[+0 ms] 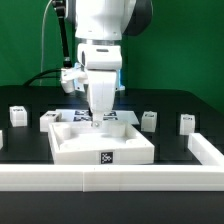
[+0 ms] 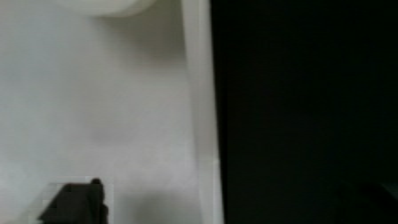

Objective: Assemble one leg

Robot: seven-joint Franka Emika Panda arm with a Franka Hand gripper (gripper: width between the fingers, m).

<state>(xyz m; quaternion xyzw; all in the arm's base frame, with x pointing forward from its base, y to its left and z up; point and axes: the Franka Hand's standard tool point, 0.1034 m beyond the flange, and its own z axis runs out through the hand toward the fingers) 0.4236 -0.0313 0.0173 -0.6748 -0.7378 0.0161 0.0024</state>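
Note:
The white square tray-like part [image 1: 72, 142] with a raised rim lies in the middle of the black table, a tag on its front wall. My gripper [image 1: 100, 119] is lowered over the tray's back part. In the wrist view the gripper [image 2: 228, 205] stands wide open with the tray's rim between the fingers. One dark fingertip [image 2: 75, 204] shows over the tray's white surface [image 2: 89, 110]; the other is lost against the black table. Small white legs with tags stand apart on the table: some at the exterior view's left [image 1: 17, 115] and two at its right [image 1: 148, 120] [image 1: 186, 123].
A low white rail [image 1: 110, 179] runs along the front of the table and turns back at the exterior view's right [image 1: 206, 150]. A round white shape [image 2: 116, 8] shows on the tray surface in the wrist view. A green wall stands behind.

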